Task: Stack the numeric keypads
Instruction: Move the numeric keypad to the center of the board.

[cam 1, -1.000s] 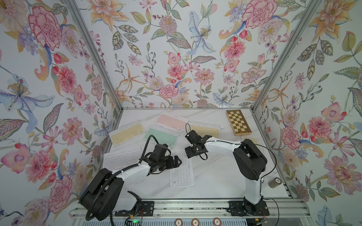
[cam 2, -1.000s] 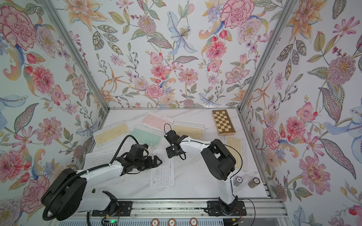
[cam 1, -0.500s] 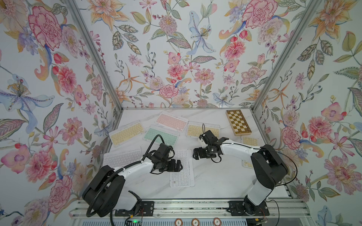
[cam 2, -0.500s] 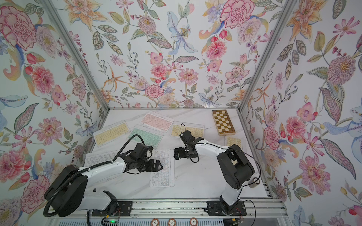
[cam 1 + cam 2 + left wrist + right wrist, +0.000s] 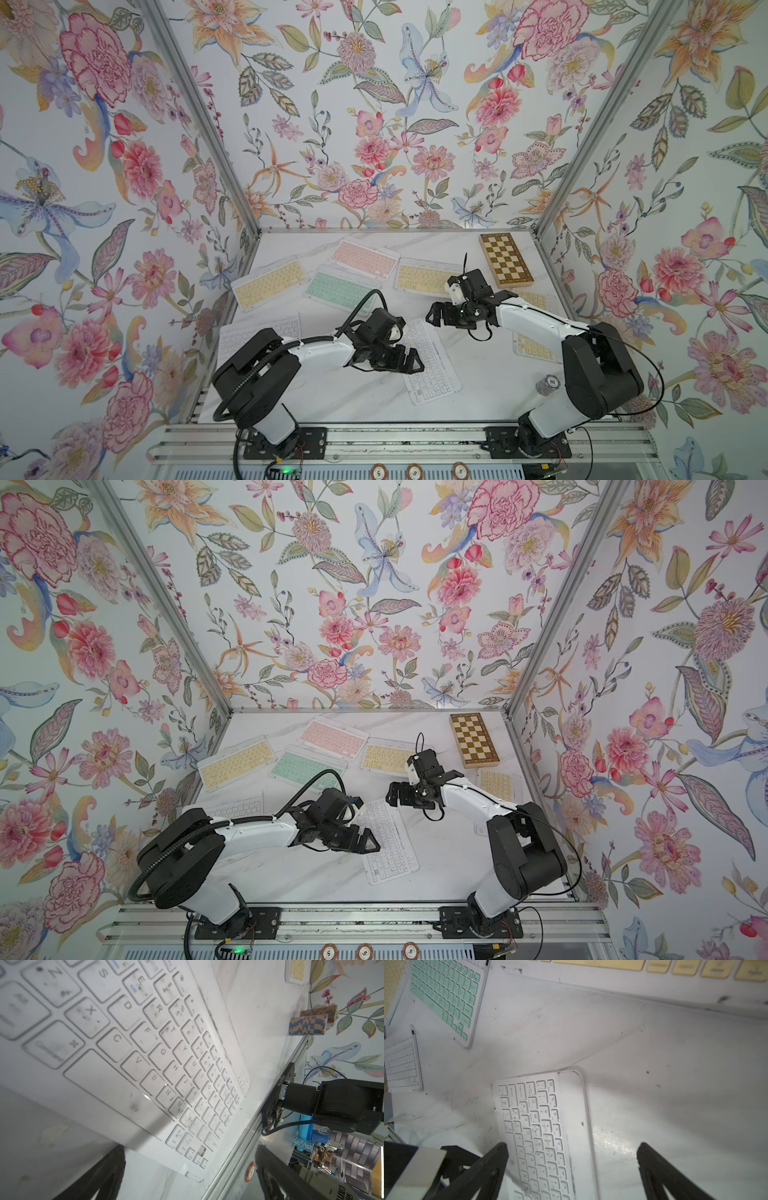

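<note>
**Marble tabletop, both grippers over one white keypad**

White marble table (image 5: 490,386), floral walls on three sides
- Far row: yellow keypad (image 5: 270,284), mint keypad (image 5: 338,289), pink keypad (image 5: 363,259), second yellow keypad (image 5: 424,277)
- Chessboard (image 5: 505,259) lies flat in the far right corner
- Side white keypad (image 5: 259,332) sits by the left wall
- Right forearm crosses above a partly hidden yellow keypad (image 5: 534,297)
- Chip stack (image 5: 549,383) by the right arm's base, top marked "10"

Centre white keypad (image 5: 432,365) lies flat, long axis running near to far
- Left gripper (image 5: 409,360) sits at its left long edge, jaws spread wide, gripping nothing
- Right gripper (image 5: 572,1147) hangs over its far end, jaws fully apart and empty, one finger above the keys, the other above bare marble

Legible keys: "Command", "Caps Lock", "Tab", "Esc", and Z, X, C, V
</note>
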Robot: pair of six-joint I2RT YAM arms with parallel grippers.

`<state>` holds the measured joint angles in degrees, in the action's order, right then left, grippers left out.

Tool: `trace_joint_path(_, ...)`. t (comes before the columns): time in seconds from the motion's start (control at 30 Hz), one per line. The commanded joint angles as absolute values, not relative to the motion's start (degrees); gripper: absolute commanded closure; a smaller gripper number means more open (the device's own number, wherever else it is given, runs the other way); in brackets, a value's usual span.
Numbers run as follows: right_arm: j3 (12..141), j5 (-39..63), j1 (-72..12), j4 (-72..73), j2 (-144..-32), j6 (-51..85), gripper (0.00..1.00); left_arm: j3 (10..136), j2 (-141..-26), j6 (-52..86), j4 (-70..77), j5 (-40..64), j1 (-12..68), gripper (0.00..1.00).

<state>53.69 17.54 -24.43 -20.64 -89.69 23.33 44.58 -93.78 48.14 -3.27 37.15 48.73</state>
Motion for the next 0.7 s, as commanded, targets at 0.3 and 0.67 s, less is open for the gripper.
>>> trace_joint_path(0.3, 50.70, 13.60, -26.04, -23.01, -88.58, 22.35, 0.04, 49.04, -96.48, 47.46, -14.19, 28.21, 46.67, 0.01)
trace_joint_path(0.67, 53.10, 1.88, -34.44, -27.84, -95.41, 22.50, 0.30, 47.65, -90.42, 45.84, -10.15, 28.77, 34.26, 0.01)
